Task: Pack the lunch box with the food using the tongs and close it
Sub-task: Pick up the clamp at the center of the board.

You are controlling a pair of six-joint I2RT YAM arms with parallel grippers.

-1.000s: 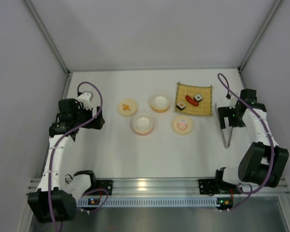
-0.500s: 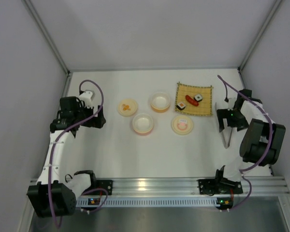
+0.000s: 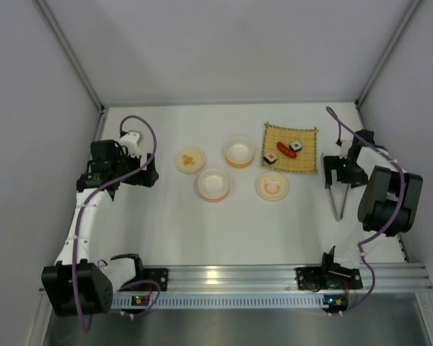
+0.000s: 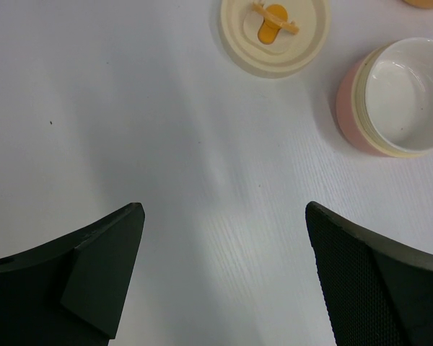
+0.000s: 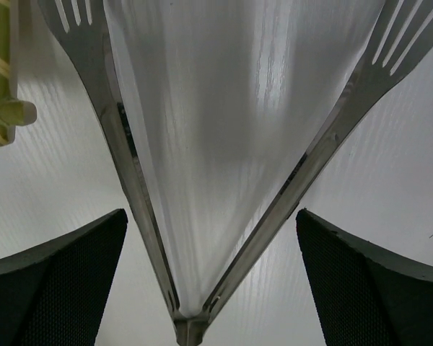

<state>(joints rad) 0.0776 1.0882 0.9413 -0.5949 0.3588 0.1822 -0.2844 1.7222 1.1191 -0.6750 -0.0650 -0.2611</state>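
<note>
Nothing is packed yet: the sausage (image 3: 287, 151) and sushi rolls (image 3: 270, 158) lie on the bamboo mat (image 3: 307, 164), the bowls (image 3: 213, 184) are empty, and the lids (image 3: 190, 160) are off. The right end effector (image 5: 211, 238) hangs wide open astride the tongs (image 3: 338, 203) on the bench (image 3: 166, 216). The left end effector (image 4: 224, 216) is wide and empty.

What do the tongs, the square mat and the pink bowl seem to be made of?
Tongs: polished metal, with mirror-like reflections.
Mat: probably woven bamboo, yellow slats tied together.
Pink bowl: likely plastic, smooth and slightly glossy, cream inside.
</note>
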